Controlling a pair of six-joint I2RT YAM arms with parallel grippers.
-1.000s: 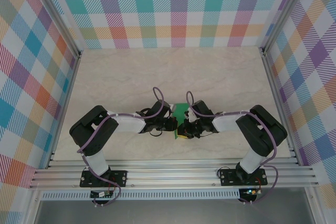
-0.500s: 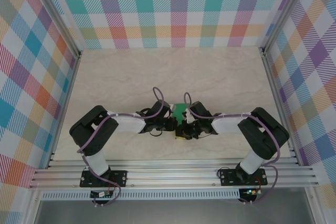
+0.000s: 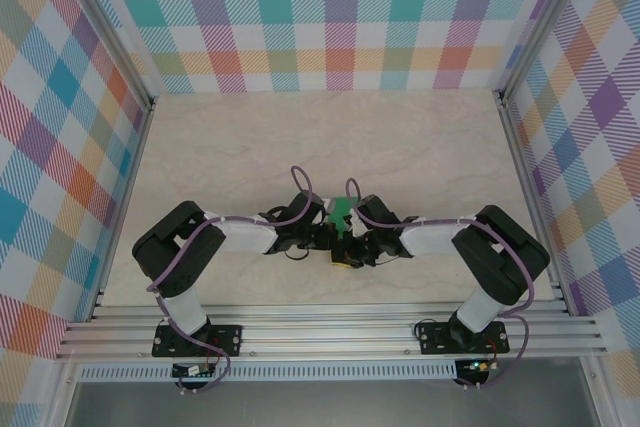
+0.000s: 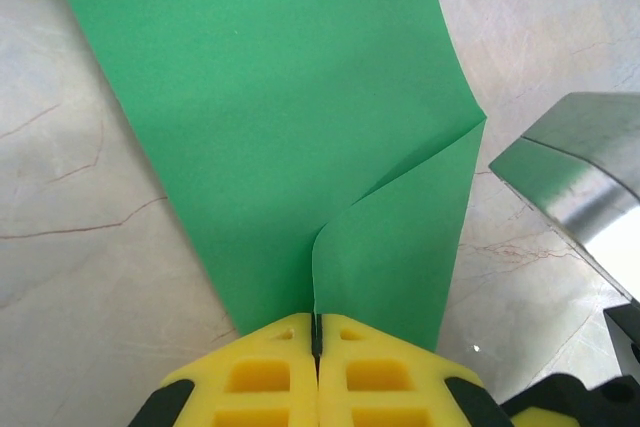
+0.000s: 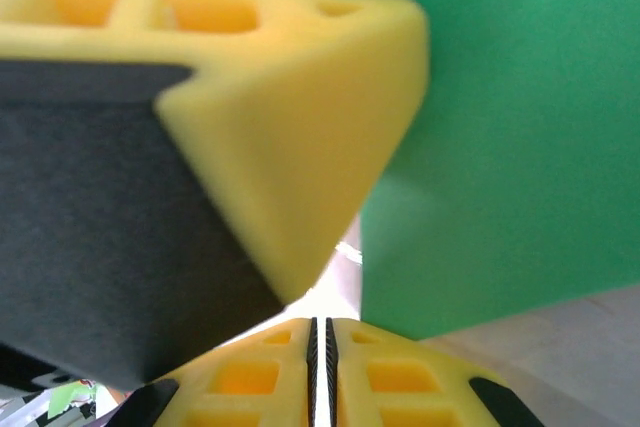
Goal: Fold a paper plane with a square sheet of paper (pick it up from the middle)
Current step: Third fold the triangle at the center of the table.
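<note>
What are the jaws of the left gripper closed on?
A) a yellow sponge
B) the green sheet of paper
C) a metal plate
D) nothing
B: the left gripper pinches the near edge of the green sheet of paper, beside a folded flap.

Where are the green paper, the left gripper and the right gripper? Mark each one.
green paper [image 4: 290, 117], left wrist view, flat middle of the sheet.
left gripper [image 4: 316, 332], left wrist view, seam between its yellow fingertips.
right gripper [image 5: 320, 337], right wrist view, slit between its yellow fingertips.
</note>
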